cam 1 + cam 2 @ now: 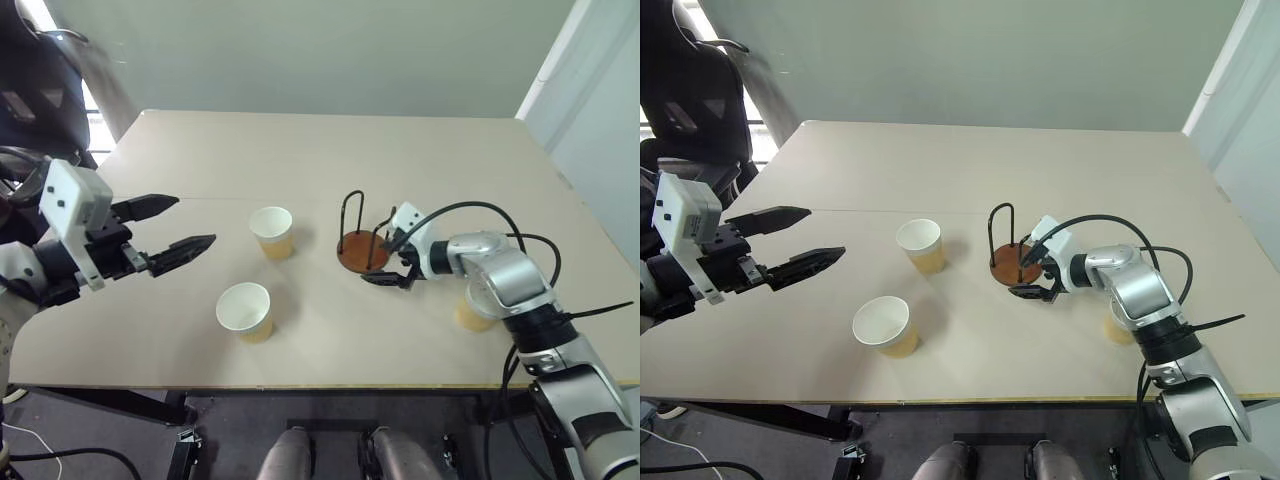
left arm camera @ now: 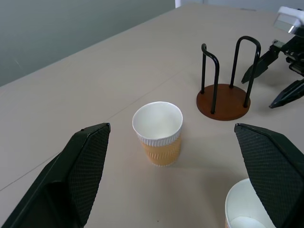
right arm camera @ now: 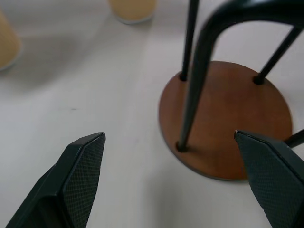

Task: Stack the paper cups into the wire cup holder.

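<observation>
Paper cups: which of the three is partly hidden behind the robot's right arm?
The paper cup at the table's right side, behind the right forearm. The other two paper cups stand in plain sight left of the wire cup holder.

Wide beige rectangular worktop (image 1: pixel 300 150) with a thin seam line across the middle. Behind, plain grey-green wall (image 1: pixel 330 50). At far left, black office chair (image 1: pixel 690 90) beside a bright window. At right, pale bluish-white wall panel (image 1: pixel 600 110).

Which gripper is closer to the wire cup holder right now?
The right gripper: it sits open right beside the wire cup holder, fingers flanking its base. The left gripper hovers open well off to the holder's left, beyond two paper cups.
</observation>
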Tool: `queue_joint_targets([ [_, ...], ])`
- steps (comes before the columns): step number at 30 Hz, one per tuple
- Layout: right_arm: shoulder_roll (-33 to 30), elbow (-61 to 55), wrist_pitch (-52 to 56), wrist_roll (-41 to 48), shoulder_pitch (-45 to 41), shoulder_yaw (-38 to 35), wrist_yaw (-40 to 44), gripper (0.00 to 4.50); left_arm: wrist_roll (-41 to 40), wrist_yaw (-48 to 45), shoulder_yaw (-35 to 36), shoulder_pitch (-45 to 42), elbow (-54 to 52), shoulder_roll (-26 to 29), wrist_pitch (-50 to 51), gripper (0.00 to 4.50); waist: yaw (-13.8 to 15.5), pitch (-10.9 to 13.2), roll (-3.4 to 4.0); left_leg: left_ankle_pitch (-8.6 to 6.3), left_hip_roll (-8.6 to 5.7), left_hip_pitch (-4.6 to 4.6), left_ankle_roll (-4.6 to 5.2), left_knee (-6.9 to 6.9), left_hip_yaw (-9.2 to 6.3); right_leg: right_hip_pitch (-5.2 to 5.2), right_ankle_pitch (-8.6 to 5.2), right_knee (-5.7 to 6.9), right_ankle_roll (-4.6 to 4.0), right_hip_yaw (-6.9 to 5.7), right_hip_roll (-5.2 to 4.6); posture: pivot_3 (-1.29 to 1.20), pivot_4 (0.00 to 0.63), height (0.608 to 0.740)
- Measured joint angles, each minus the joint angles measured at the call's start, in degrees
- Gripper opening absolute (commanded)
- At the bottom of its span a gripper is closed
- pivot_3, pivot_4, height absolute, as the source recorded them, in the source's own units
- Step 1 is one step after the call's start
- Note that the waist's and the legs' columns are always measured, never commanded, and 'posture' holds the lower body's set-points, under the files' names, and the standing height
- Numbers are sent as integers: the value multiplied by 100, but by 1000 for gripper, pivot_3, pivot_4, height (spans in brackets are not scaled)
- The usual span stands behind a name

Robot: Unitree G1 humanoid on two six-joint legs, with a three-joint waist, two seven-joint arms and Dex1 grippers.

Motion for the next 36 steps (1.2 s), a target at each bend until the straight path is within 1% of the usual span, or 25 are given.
queue_joint_targets([
  [3,239,152,-49,-62,-26,-1,-192,3882,-7,3,18,43,-35,0,0,4500,-1,0,-1,-3,1,0,-2,-1,0,-4,-1,2,-2,0,0,0,150,740],
  [4,295,196,-62,-73,-39,-1,-236,3592,-8,4,35,66,-38,0,0,4500,0,0,-1,-4,1,0,-2,-1,0,-4,-1,2,-3,0,0,0,150,740],
  [6,339,276,-83,-114,-70,-1,-294,2784,-8,9,104,121,-38,0,0,4500,-1,0,-1,-6,1,-3,-3,-2,0,-6,-1,2,-3,-1,0,0,150,740],
  [9,343,323,-143,-176,-117,-1,-315,1773,2,24,173,124,-38,0,0,4500,11,0,-1,-9,1,-4,-4,-1,0,-6,-1,2,-4,-1,0,0,150,740],
  [10,349,323,-157,-179,-138,-1,-315,1346,4,25,173,127,-38,0,0,4500,12,0,-1,-10,1,-4,-5,-1,-1,-6,-2,2,-5,-1,0,0,150,740],
  [14,405,400,-273,-237,-166,-1,-318,28,16,47,172,130,-38,0,-1,4500,11,0,-1,-13,1,-3,-8,-1,-1,-6,-2,2,-6,-1,0,0,150,740],
  [18,375,387,-319,-262,-163,9,-201,28,40,84,169,130,-38,0,-9,4500,12,0,-1,-14,1,-5,-11,-1,-1,-7,-2,2,-7,-1,0,0,150,740],
  [23,-349,-550,-356,79,251,215,928,28,71,80,165,131,-30,1,-16,4500,37,-4,-6,-25,1,-14,-11,1,1,-8,-3,-4,-7,-3,0,0,150,740],
  [26,-616,-1244,-254,294,529,286,1285,28,72,72,153,128,-29,1,-17,4500,26,-4,-7,-24,2,-12,-11,0,1,-6,-4,-5,-6,-3,2,0,150,740],
  [31,-864,-2433,132,673,1175,381,1442,28,73,62,113,122,-26,1,-18,4500,10,-10,-16,-21,12,-3,-11,3,1,4,-7,-5,-6,-3,14,0,150,740],
  [33,-855,-2638,217,783,1327,417,1439,28,76,51,92,122,-24,1,-18,4500,8,-10,-18,-21,15,-1,-10,14,1,7,-8,-5,-7,2,21,0,150,740],
  [36,-845,-2695,303,860,1333,417,1329,28,79,-18,-8,120,-18,2,-19,4500,-6,-11,-19,-13,20,0,-5,34,0,14,-18,-7,-16,13,34,0,150,740],
])
